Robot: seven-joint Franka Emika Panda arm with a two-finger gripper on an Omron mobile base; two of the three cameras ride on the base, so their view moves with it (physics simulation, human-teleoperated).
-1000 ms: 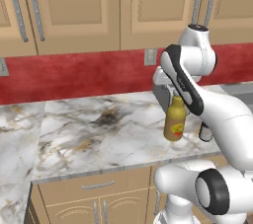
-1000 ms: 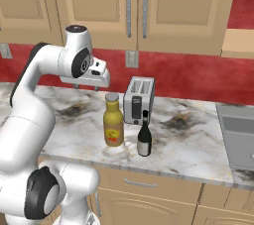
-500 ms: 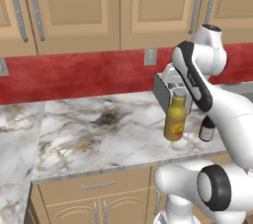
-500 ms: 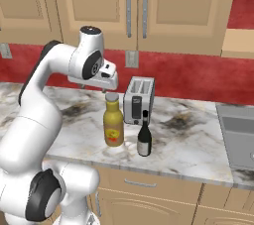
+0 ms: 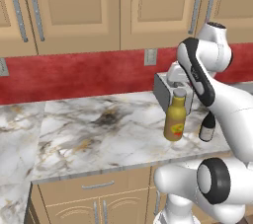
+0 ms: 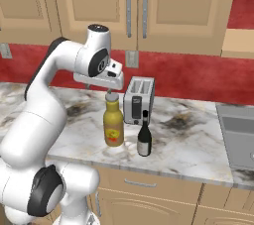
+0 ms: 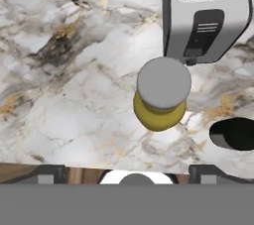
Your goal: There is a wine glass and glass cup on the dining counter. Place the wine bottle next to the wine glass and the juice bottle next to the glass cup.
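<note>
- Two bottles stand on the marble table (image 6: 198, 140) in front of a silver toaster (image 6: 138, 101).
- The juice bottle (image 6: 113, 124) is fat and yellow, with a short neck, a grey-brown cap and a round red-and-yellow label.
- The wine bottle (image 6: 144, 139) is slim and nearly black, just beside the juice bottle.
- The tool (image 6: 110, 89) hangs above and to the robot's side of the juice bottle's cap, not touching it.
- In the hand view its tips sit wide apart at the bottom.
- In the left base view the arm hides just the top of the wine bottle.
</note>
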